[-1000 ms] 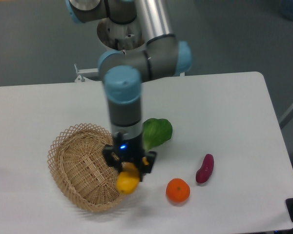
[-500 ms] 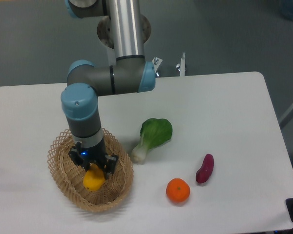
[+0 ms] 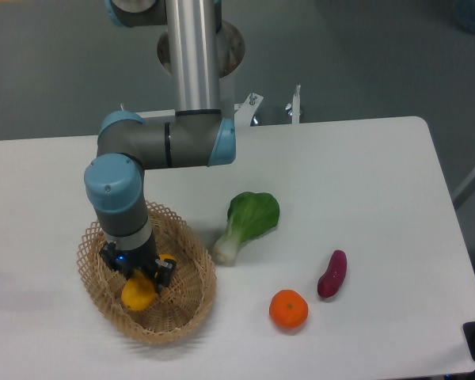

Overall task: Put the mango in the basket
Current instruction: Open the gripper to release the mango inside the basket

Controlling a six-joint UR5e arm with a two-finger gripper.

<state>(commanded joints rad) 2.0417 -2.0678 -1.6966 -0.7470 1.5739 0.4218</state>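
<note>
The yellow-orange mango (image 3: pixel 138 293) is held in my gripper (image 3: pixel 136 279), low inside the woven tan wicker basket (image 3: pixel 191 305) at the front left of the table. The gripper points straight down and its fingers are shut on the mango's upper part. I cannot tell whether the mango touches the basket floor. The arm's wrist hides the basket's back rim.
A green leafy vegetable with a white stem (image 3: pixel 248 222) lies just right of the basket. A round orange (image 3: pixel 289 309) and a small purple sweet potato (image 3: pixel 332 273) lie further right, near the front. The white table's right edge (image 3: pixel 443 198) is beyond them.
My gripper has carried the mango from the basket's right rim leftward over the basket and lowered it inside. The other produce has not moved.
</note>
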